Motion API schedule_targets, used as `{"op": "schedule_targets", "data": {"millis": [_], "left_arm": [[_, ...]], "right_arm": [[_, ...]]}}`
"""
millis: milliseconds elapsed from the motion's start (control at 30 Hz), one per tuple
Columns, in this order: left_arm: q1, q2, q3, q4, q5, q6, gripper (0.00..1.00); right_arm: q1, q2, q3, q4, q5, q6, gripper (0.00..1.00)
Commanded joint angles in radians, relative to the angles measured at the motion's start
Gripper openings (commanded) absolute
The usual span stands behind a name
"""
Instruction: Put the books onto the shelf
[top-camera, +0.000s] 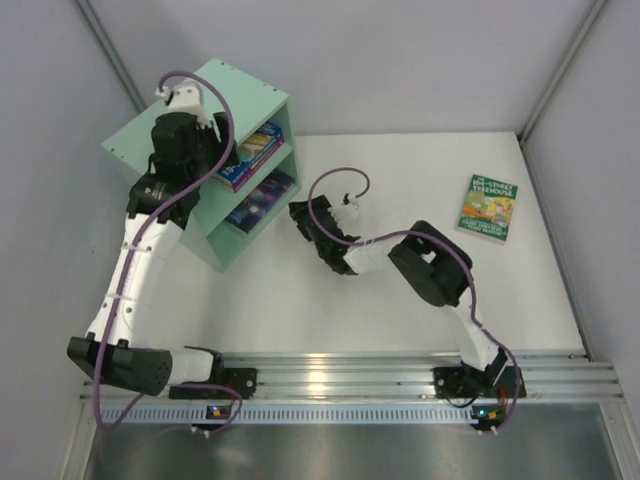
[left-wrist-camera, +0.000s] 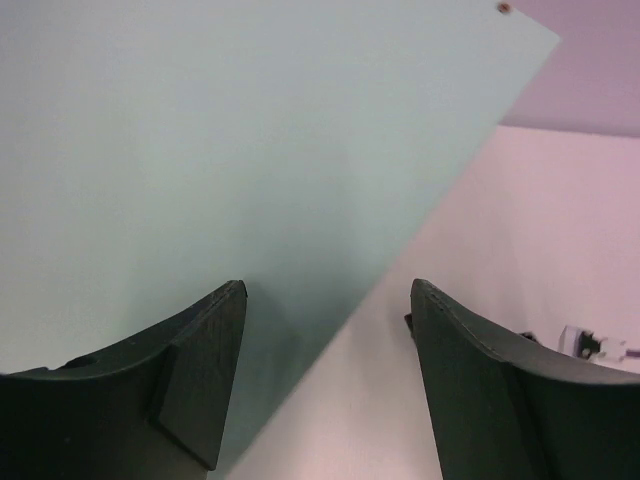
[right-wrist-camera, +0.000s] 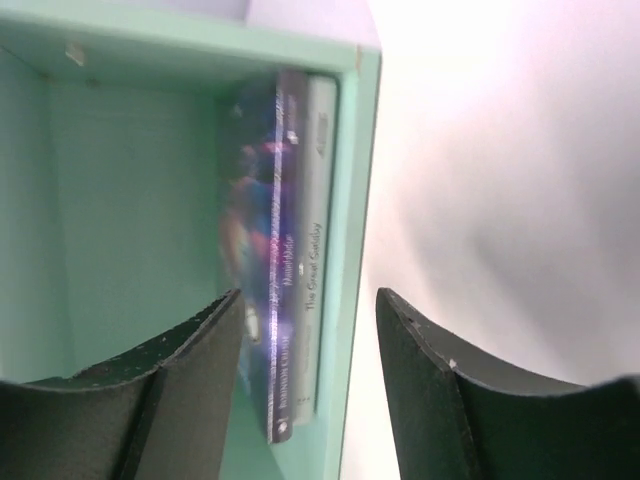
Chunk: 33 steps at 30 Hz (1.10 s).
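Shelf (top-camera: 235, 90) first: where does it sit?
Upper left of the overhead view, mint green, with its two open compartments facing the lower right of the frame.

What is inside?
A bright stack of books (top-camera: 255, 150), blue, yellow and magenta, fills the compartment higher in the frame. The dark galaxy book (top-camera: 262, 198) is in the compartment below it.

Anything outside the shelf?
One green book (top-camera: 489, 207) lies flat on the white worktop (top-camera: 400, 300) at the right of the frame, well apart from the shelf.

How is the left gripper (left-wrist-camera: 325, 300)?
It hangs over the shelf's flat top panel, close to that panel's edge. Its fingers are spread and nothing is between them.

And the right gripper (right-wrist-camera: 310, 300)?
It is just beside the shelf's front, near the middle of the overhead view, facing the galaxy book's compartment. In the wrist view the book, blurred, leans against the compartment's right-hand wall, beyond the fingertips. The jaws stand apart and hold nothing.
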Motion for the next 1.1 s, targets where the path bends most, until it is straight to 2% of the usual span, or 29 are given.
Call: {"op": "schedule_targets", "data": {"millis": [0,67,100,167,200,233,267,300,333,367,433,467,633,733,867,1067], "left_arm": [[-0.161,0.017,-0.007,-0.04,-0.097,0.164,0.72],[-0.267,0.017,-0.04,-0.031,-0.146,0.22,0.7],[-0.296,0.014,-0.059,-0.027,-0.149,0.228,0.69],[-0.376,0.007,-0.134,0.003,-0.168,0.299,0.65],[-0.395,0.004,-0.157,0.006,-0.163,0.313,0.63],[-0.431,0.004,-0.197,0.013,-0.163,0.335,0.59],[-0.448,0.007,-0.212,0.015,-0.166,0.345,0.53],[-0.468,0.017,-0.235,0.016,-0.185,0.354,0.46],[-0.498,0.025,-0.245,0.018,-0.194,0.368,0.39],[-0.511,0.034,-0.254,0.029,-0.205,0.377,0.24],[-0.518,0.076,-0.275,0.049,-0.237,0.386,0.13],[-0.518,0.123,-0.277,0.059,-0.246,0.391,0.02],[-0.518,0.312,-0.251,0.046,-0.419,0.418,0.0],[-0.518,0.425,-0.242,0.042,-0.468,0.432,0.0],[-0.518,0.568,-0.234,0.076,-0.594,0.466,0.0],[-0.514,0.689,-0.208,0.199,-0.771,0.593,0.0]], "right_arm": [[-0.103,-0.198,-0.141,0.182,-0.195,-0.146,0.53],[-0.145,-0.301,-0.233,0.194,-0.336,-0.176,0.5],[-0.192,-0.339,-0.333,0.199,-0.379,-0.208,0.44],[-0.244,-0.454,-0.435,0.193,-0.491,-0.242,0.37],[-0.301,-0.492,-0.531,0.188,-0.527,-0.275,0.25],[-0.33,-0.57,-0.575,0.181,-0.598,-0.294,0.21],[-0.361,-0.606,-0.65,0.175,-0.634,-0.311,0.13],[-0.421,-0.641,-0.681,0.168,-0.671,-0.35,0.11],[-0.448,-0.705,-0.708,0.162,-0.746,-0.371,0.09],[-0.475,-0.733,-0.747,0.147,-0.784,-0.39,0.07],[-0.542,-0.805,-0.767,0.089,-0.887,-0.458,0.07],[-0.558,-0.827,-0.778,0.04,-0.916,-0.504,0.07],[-0.657,-0.943,-0.854,-0.005,-1.058,-0.573,0.05],[-0.74,-0.976,-0.919,0.015,-1.117,-0.575,0.04],[-0.843,-0.985,-0.975,0.053,-1.196,-0.578,0.01],[-0.956,-0.951,-1.017,0.191,-1.32,-0.492,0.0]]}}
